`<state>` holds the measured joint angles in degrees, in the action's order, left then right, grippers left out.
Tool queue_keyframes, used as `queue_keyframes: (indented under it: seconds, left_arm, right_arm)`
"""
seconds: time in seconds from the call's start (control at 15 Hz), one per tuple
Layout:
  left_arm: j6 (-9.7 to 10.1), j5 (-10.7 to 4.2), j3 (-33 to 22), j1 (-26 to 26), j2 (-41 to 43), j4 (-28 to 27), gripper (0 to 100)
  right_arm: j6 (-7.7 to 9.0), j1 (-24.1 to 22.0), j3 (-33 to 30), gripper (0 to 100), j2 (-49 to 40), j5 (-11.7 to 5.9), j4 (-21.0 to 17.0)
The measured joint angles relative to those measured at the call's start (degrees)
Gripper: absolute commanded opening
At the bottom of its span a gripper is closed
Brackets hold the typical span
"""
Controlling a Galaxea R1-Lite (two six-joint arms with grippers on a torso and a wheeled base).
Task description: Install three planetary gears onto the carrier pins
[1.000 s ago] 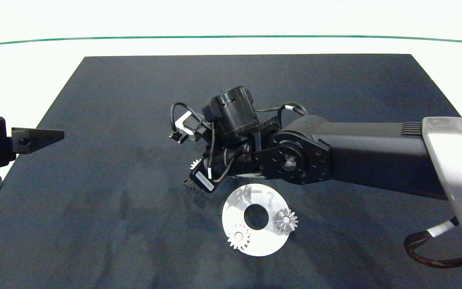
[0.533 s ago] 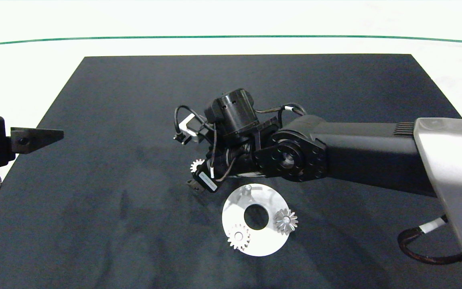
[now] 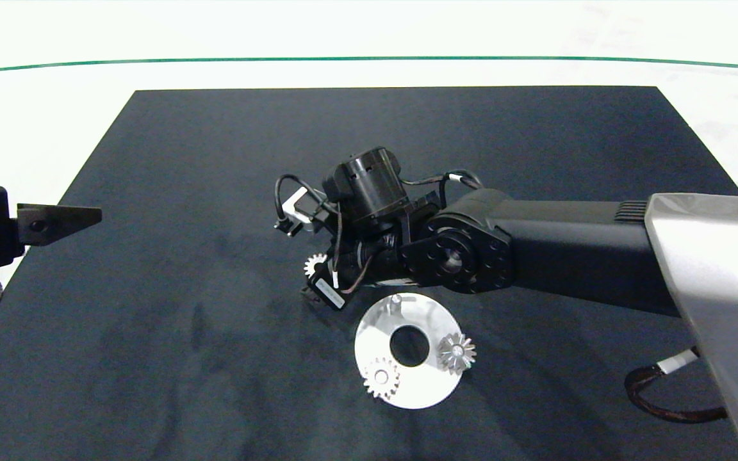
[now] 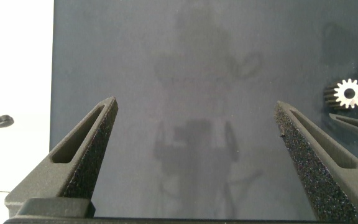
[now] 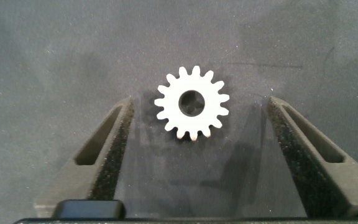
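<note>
Bright overhead light blows the pale worktop [image 3: 369, 38] out to near white. The dark mat [image 3: 183, 256] shows faint, soft shadows, and the white disc [image 3: 407, 384] glares.

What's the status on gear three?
Right tool open, straddling loose gear on mat. Left tool open, parked at mat's left edge. Two gears on disc; one pin bare. Nothing blocking.
</note>
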<state>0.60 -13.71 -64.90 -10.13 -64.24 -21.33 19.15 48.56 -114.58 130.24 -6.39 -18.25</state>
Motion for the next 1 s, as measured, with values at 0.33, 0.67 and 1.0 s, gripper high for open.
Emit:
queue_keyframes:
  seconds: [0.33, 0.67, 1.0]
  left_arm:
    - [0.00, 0.02, 0.11, -0.10, 0.09, 0.00, 100]
    - [0.00, 0.02, 0.21, -0.04, 0.18, 0.00, 100]
    - [0.00, 0.00, 0.22, -0.09, 0.20, 0.00, 100]
  right_arm:
    - [0.52, 0.10, -0.02, 70, 0.43, -0.05, 0.00]
    - [1.63, 0.12, -0.02, 61, 0.84, -1.13, 0.06]
    - [1.63, 0.12, -0.02, 51, 0.99, -1.21, 0.26]
